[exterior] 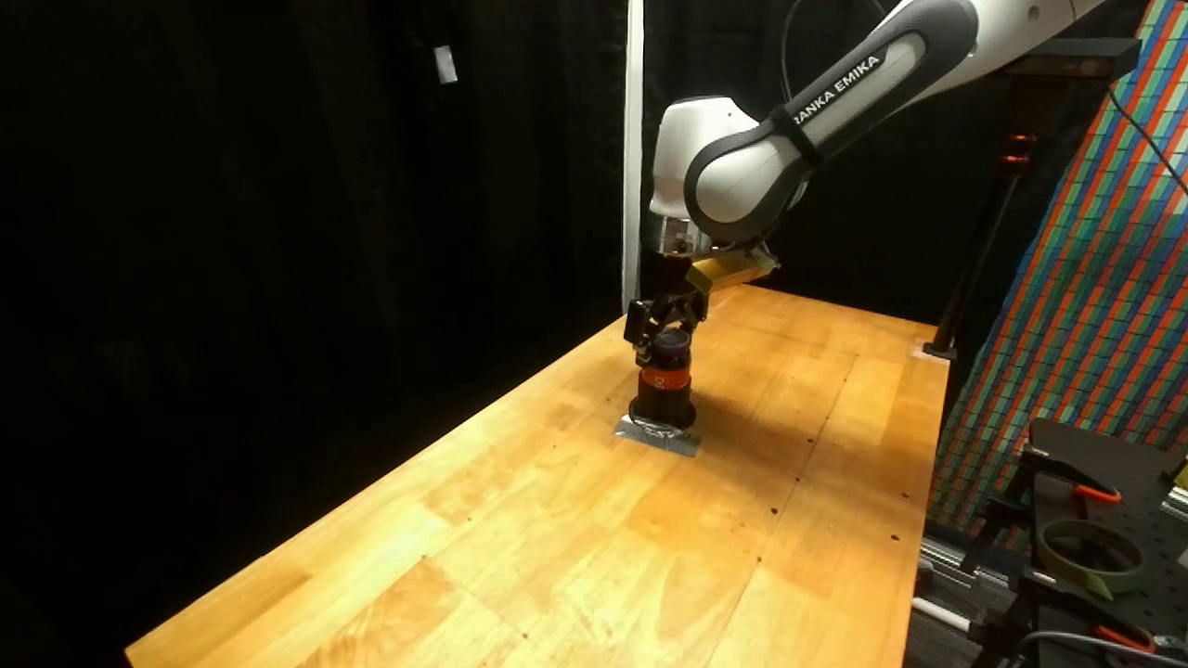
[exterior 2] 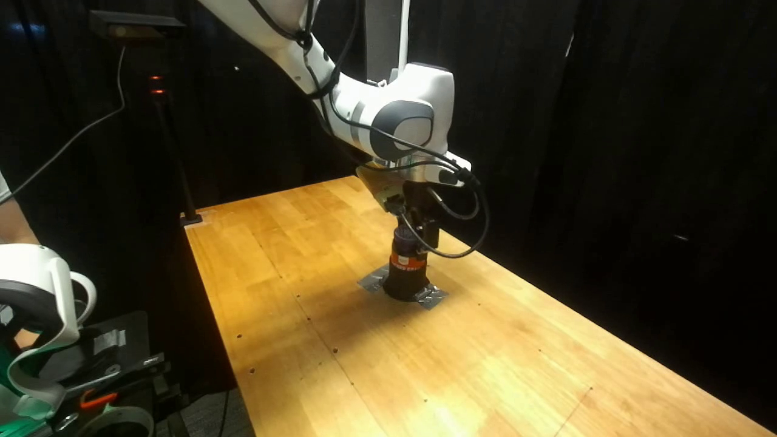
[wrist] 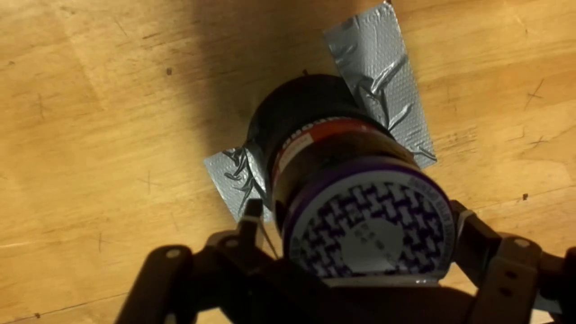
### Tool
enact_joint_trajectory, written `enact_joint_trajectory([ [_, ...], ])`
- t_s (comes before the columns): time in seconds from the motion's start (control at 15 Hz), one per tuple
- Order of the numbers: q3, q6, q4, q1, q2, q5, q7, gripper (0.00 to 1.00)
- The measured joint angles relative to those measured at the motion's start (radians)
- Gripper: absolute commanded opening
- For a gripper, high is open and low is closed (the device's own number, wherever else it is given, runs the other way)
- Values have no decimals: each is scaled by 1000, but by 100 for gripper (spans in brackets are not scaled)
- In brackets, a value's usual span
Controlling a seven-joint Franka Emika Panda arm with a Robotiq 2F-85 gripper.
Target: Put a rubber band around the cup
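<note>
A dark jar with an orange label stands upright as the cup [exterior: 665,379], and it also shows in an exterior view [exterior 2: 407,264]. In the wrist view its purple-rimmed patterned lid [wrist: 373,238] faces me. My gripper [wrist: 356,210] is open, with one finger on each side of the lid. The right finger is at or very near the lid's edge; a small gap shows at the left finger. A thin pale rubber band [wrist: 250,218] loops round both fingertips, with a strand slanting down from the left one. The rest of the band is hidden by the lid and gripper.
Grey tape strips [wrist: 382,81] fix the jar's black base to the wooden table [exterior: 594,557]. Dark curtains stand beyond the table edges. A thin post [exterior 2: 173,164] rises at a table corner. A tape roll [exterior: 1091,555] lies on a black side stand.
</note>
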Motion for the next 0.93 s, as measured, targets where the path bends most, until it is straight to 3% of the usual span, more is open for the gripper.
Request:
enact_joint_trajectory([
  [0.4, 23, -112, -2, -37, -32, 85, -82, 100],
  [0.93, 38, -129, -49, -67, -43, 163, -145, 100],
])
